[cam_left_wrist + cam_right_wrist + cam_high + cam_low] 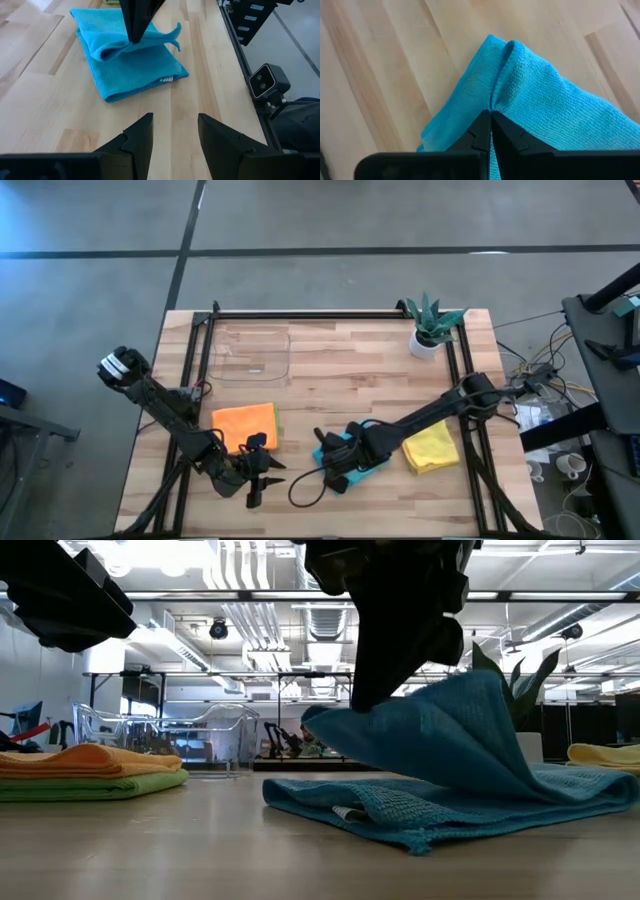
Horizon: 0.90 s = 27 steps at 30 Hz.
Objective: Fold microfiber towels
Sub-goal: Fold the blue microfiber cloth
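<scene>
Two claws near front of tabletop [330,385]: right claw [490,116] pinching teal towel [555,115] fold, lifted; left claw [175,131] parted, empty, just left of it

The teal blue towel [131,62] shows a fine woven texture and a small white tag. An orange towel [244,426] lies on a lime green towel [95,786]. The yellow towel [432,447] is plain. The bench [340,380] is pale striped wood. Both pincers are black.
</scene>
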Motion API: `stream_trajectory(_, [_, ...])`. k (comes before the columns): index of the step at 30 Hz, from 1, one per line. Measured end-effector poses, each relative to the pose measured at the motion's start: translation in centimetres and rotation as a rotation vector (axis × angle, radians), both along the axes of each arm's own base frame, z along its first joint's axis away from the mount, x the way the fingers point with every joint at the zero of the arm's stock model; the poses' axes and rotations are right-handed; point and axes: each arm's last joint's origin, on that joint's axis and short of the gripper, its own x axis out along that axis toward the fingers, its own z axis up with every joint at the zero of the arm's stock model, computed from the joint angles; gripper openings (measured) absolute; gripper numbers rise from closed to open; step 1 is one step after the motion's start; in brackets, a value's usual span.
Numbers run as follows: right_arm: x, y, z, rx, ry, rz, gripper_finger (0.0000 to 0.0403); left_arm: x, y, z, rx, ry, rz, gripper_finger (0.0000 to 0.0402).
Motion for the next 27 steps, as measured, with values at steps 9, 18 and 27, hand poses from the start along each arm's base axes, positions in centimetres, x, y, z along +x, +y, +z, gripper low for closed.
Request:
stream_trajectory(9, [1.3,0.6,-2.1,0.045,-0.030,0.039,0.0009,0.0,0.0,0.0,0.002,0.001,0.000,0.0140])
stream_trajectory(18, [1.7,0.4,-2.2,0.020,-0.061,0.025,0.0009,0.0,0.0,0.0,0.002,0.001,-0.001,0.0140])
stream_trajectory(27, [1.5,0.3,-2.7,0.002,-0.061,0.032,0.0009,0.0,0.0,0.0,0.002,0.002,-0.002,0.0140])
